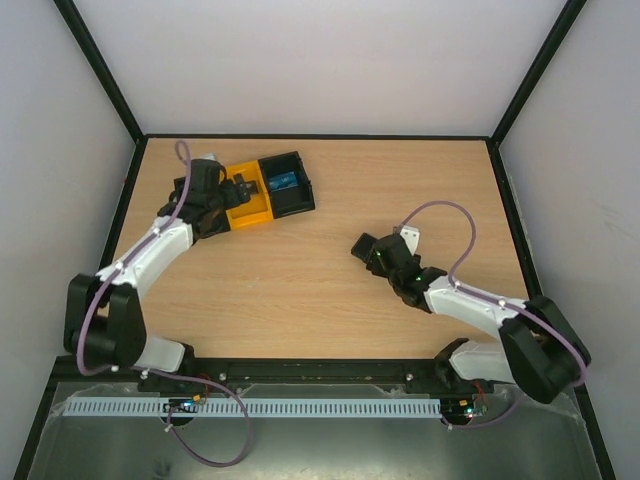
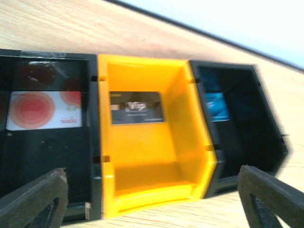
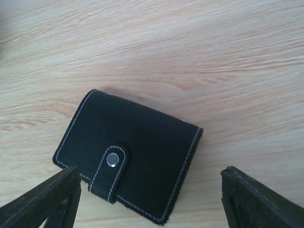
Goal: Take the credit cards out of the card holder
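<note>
The card holder [image 3: 128,159] lies shut on the wooden table, black with white stitching, its tab snapped down. My right gripper [image 3: 152,204] is open just above it, one finger off each side, touching nothing. In the left wrist view, three credit cards lie in a three-compartment tray [image 2: 102,142]. A white-and-red card [image 2: 45,110] is in the left black bin, a black card [image 2: 137,108] in the yellow middle bin, and a light blue card [image 2: 217,106] in the right black bin. My left gripper [image 2: 152,204] hangs open over the yellow bin, holding nothing.
The tray [image 1: 255,212] sits at the table's back left, under my left gripper [image 1: 240,190]. My right gripper [image 1: 368,250] is right of centre. Black frame rails and pale walls bound the table on three sides.
</note>
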Controlling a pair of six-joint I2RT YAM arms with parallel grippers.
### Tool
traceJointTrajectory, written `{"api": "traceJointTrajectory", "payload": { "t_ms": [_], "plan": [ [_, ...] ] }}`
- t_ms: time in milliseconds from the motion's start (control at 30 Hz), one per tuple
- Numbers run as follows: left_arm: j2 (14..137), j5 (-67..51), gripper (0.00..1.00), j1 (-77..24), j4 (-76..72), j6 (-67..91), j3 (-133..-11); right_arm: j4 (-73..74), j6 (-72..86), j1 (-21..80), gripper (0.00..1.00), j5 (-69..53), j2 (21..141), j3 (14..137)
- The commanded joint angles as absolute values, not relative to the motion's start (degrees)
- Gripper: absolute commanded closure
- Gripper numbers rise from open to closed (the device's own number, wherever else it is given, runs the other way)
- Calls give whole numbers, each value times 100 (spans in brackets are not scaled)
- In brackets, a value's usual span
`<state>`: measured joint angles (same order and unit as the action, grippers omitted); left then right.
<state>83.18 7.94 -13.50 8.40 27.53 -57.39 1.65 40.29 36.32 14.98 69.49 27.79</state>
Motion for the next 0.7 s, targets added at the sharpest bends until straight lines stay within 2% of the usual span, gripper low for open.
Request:
{"api": "traceJointTrajectory", "payload": {
  "t_ms": [0, 200, 433, 667],
  "plan": [
    [7719, 222, 0, -1462, 1215, 2457, -5880, -423, 3978, 3568, 21, 1756, 7521, 3156],
    [6753, 311, 0, -1925, 1702, 2349, -5629, -370, 3866, 3306, 34, 1962, 8299, 3680],
    [5883, 145, 0, -2256, 1455, 2662, -4670, -337, 3673, 3062, 33, 1529, 9082, 4013],
    [5939, 275, 0, -2852, 1593, 2629, -4462, -373, 3512, 3067, 34, 802, 9392, 3970]
  ]
}}
